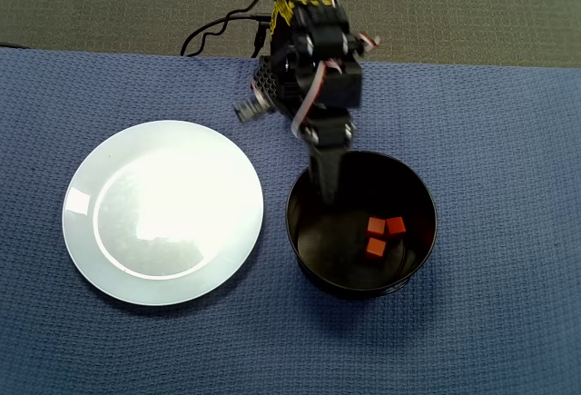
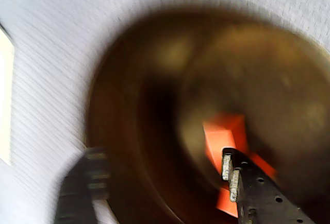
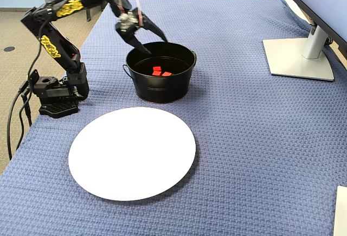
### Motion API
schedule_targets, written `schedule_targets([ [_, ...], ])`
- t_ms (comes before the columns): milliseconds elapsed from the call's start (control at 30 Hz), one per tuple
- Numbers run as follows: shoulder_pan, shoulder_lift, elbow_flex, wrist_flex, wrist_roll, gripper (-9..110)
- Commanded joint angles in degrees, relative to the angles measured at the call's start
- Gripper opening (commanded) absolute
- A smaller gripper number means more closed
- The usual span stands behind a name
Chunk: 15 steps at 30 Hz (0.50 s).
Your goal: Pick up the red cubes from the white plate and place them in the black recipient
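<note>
Blue woven counter (image 1: 490, 141): I find three small orange-red cubes (image 1: 382, 234) inside the round black metal pot (image 1: 313, 275), at four o'clock of my released, empty end effector (image 3: 154, 39); glossy white plate (image 1: 91, 259) bare.

We've got a black printed arm (image 3: 51, 40) with yellow patterned patches, white wires looped near the wrist, black cables (image 3: 16, 118) trailing off the base, and dark perforated jaws.
</note>
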Motion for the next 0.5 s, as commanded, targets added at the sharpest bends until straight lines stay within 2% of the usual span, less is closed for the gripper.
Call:
schedule_targets([
  [0,3.6,9.6,0.1,5.0,4.7,12],
  [233,7.6,23.1,14.3,7.2,5.5,6],
  [367,14.9,27.5,24.2,6.0,0.5,5],
  [467,23.3,29.3,32.3,-0.7,-3.6,4],
])
